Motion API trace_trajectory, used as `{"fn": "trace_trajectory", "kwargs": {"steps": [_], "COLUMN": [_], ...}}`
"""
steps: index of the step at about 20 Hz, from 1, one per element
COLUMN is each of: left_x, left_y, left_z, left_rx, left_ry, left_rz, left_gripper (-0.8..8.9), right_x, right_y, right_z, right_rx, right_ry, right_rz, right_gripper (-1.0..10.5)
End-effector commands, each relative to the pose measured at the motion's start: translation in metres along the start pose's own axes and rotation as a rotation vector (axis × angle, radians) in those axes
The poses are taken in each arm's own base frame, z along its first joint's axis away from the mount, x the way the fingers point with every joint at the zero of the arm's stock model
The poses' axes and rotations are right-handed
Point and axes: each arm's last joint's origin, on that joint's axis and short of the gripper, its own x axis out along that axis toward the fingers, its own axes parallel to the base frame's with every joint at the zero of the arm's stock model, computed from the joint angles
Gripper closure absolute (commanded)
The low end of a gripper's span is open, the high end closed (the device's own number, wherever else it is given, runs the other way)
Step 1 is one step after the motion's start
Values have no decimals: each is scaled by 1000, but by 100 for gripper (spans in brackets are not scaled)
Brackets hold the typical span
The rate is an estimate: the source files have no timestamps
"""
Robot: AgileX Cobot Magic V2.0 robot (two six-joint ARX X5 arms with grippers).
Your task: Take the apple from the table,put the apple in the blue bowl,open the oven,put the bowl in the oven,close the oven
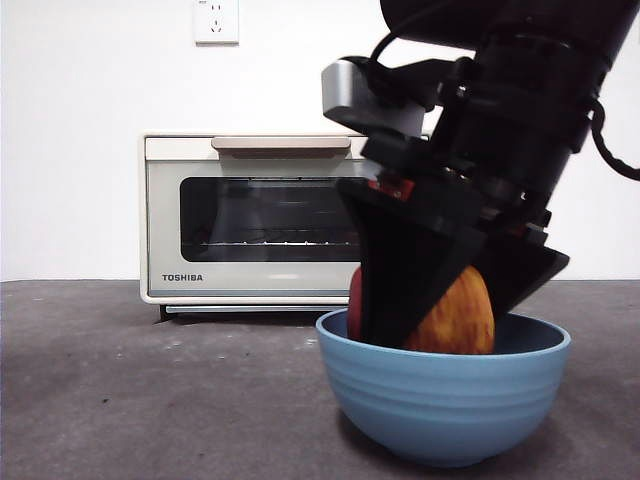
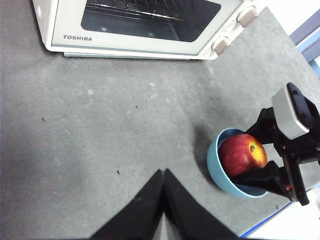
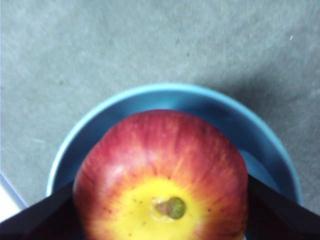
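The apple, red with a yellow stem dimple, sits low in the mouth of the blue bowl, partly below its rim. My right gripper reaches down from above and is shut on the apple, one black jaw on each side. The left gripper hovers shut over bare table, well apart from the bowl. Behind the bowl stands the cream TOSHIBA oven, its dark glass door closed.
The bowl rests near the table's front right corner, where the table edge runs close by. A white wall socket hangs above the oven. Grey table stretches between oven and bowl.
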Motion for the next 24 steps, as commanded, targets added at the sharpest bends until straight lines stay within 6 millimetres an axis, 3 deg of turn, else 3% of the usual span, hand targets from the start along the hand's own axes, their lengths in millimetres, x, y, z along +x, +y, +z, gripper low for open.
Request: {"fn": "trace_trajectory", "kwargs": {"steps": [1, 14, 20, 24], "left_x": [-2, -2, 4, 18], "left_y": [-3, -3, 0, 2], "left_z": [5, 5, 17, 34], "left_rx": [28, 30, 22, 40], "left_ry": [-18, -22, -65, -89], "left_rz": [-12, -13, -20, -45], "left_gripper": [806, 806, 806, 806], "right_x": [0, -4, -61, -104], "right_y": [3, 4, 10, 3], "right_z": [3, 4, 14, -2], "right_rx": [-3, -3, -18, 23], "right_ry": [-15, -23, -204, -280], "right_rz": [4, 3, -9, -188], "right_gripper": [546, 505, 506, 506]}}
